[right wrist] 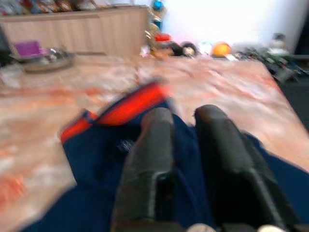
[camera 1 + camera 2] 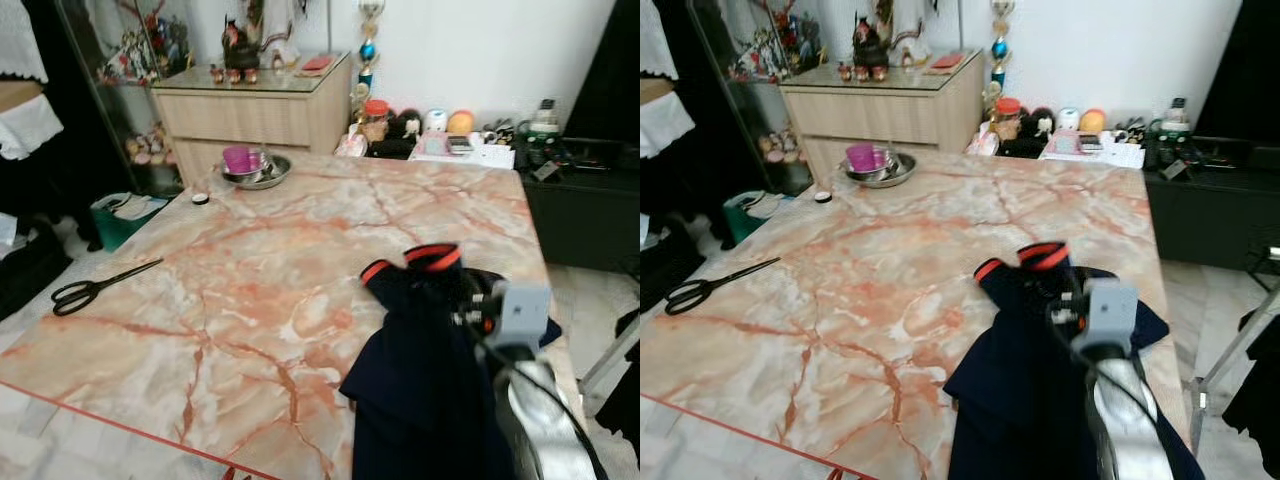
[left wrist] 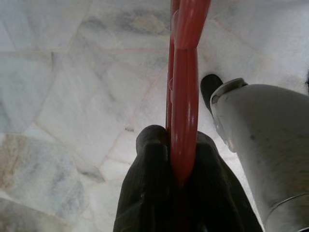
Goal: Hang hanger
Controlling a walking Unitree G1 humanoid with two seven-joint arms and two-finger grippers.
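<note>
My left gripper [image 3: 181, 145] hangs low over the pale marble floor, shut on a red plastic hanger [image 3: 186, 72] that runs up out of the fingers. A navy garment [image 2: 420, 370] with orange-red trim [image 2: 432, 256] lies bunched at the near right of the marble table [image 2: 250, 280] and drapes over its edge. My right gripper [image 1: 183, 116] is at the garment's top by the trim. Its fingers [image 1: 149, 145] stand close together with navy cloth between them, and the cloth rises toward them.
Black scissors [image 2: 95, 288] lie near the table's left edge. A metal bowl with a purple cup [image 2: 258, 170] sits at the far side. Beyond are a wooden dresser [image 2: 250, 110], a green bag [image 2: 125, 215] on the floor and a black cabinet [image 2: 585, 210] to the right.
</note>
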